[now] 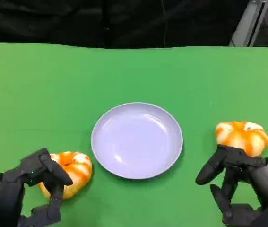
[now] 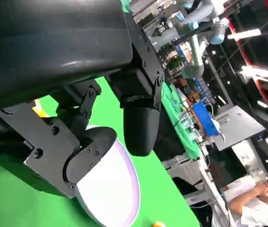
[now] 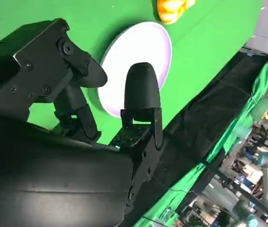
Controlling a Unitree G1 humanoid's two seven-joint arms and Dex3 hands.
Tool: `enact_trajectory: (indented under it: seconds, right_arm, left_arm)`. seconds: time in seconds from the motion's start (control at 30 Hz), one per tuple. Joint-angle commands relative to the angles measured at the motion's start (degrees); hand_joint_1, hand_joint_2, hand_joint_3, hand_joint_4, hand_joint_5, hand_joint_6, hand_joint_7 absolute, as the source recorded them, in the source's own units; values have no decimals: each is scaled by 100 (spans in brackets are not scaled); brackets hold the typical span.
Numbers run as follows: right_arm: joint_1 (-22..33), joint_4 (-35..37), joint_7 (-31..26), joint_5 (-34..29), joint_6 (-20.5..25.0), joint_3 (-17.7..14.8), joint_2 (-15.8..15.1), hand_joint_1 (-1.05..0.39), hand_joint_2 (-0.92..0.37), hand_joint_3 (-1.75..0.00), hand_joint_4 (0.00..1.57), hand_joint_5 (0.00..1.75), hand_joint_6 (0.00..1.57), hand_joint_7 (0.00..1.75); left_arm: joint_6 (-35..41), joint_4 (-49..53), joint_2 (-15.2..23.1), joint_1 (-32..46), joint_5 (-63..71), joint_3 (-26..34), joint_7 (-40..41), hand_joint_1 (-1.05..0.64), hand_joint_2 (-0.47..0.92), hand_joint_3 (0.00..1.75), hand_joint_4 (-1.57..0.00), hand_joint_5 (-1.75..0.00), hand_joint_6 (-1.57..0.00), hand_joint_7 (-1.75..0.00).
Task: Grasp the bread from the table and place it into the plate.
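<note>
A pale lilac plate (image 1: 136, 140) lies in the middle of the green table, with nothing in it. One orange-and-white bread (image 1: 72, 171) lies to its left, another bread (image 1: 242, 136) to its right. My left hand (image 1: 35, 188) hovers over the left bread's near-left side, fingers nearly closed and above the bread, the bread resting on the table. My right hand (image 1: 240, 182) hovers just short of the right bread, fingers nearly closed and holding nothing. In the left wrist view the plate (image 2: 110, 191) lies beyond the fingers (image 2: 141, 127). The right wrist view shows the plate (image 3: 134, 49) and the left bread (image 3: 171, 8).
The green cloth (image 1: 134, 75) runs back to a dark backdrop (image 1: 124, 21). A metal frame leg (image 1: 247, 23) stands at the back right. In the left wrist view a person (image 2: 256, 201) sits beyond the table among lab equipment.
</note>
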Motion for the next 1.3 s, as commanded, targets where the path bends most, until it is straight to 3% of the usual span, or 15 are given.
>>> enact_trajectory:
  seconds: [0.03,0.47,0.57,0.63,0.7,0.77,0.9,1.0,1.3]
  right_arm:
    - [-9,-4,-5,32,-28,-26,-63,8,-39,-119,81,166,74,132]
    - [-24,26,-11,39,-45,-9,-57,6,-39,-121,80,165,72,135]
    - [-20,40,-23,43,-82,-1,-53,7,-38,-122,80,164,72,135]
    - [-12,40,-26,48,-93,1,-54,8,-38,-122,81,164,72,135]
    - [0,25,-20,55,-86,-1,-54,7,-38,-121,81,164,72,134]
    - [3,14,-22,33,-72,2,-58,7,-38,-120,81,163,72,134]
    - [-4,37,-30,15,-88,15,-58,7,-38,-122,81,163,72,133]
    - [-21,38,-26,25,-58,32,-40,8,-38,-123,81,163,72,133]
    - [-86,97,-38,3,-47,51,-44,7,-39,-119,81,165,72,132]
  left_arm:
    - [-23,-65,89,16,45,23,-28,-1,43,129,-85,-166,-79,-145]
    - [-130,29,53,-33,181,91,103,0,46,123,-85,-161,-80,-140]
    - [-311,122,85,-83,1097,235,612,-2,51,104,-74,-121,-83,-85]
    - [-229,48,138,-72,1778,303,960,-10,64,59,-65,-104,-82,-46]
    - [178,-198,240,27,2428,336,1073,-25,79,22,-53,-91,-79,-20]
    - [739,-491,362,148,2903,302,915,-38,85,8,-39,-79,-67,-6]
    - [1448,-784,573,219,3418,115,707,-51,88,1,-29,-62,-49,0]
    - [1904,-868,755,121,3964,-97,669,-57,89,1,-28,-57,-44,0]
    - [3308,-786,1131,-510,5243,-929,-19,-56,92,1,-35,-35,-42,0]
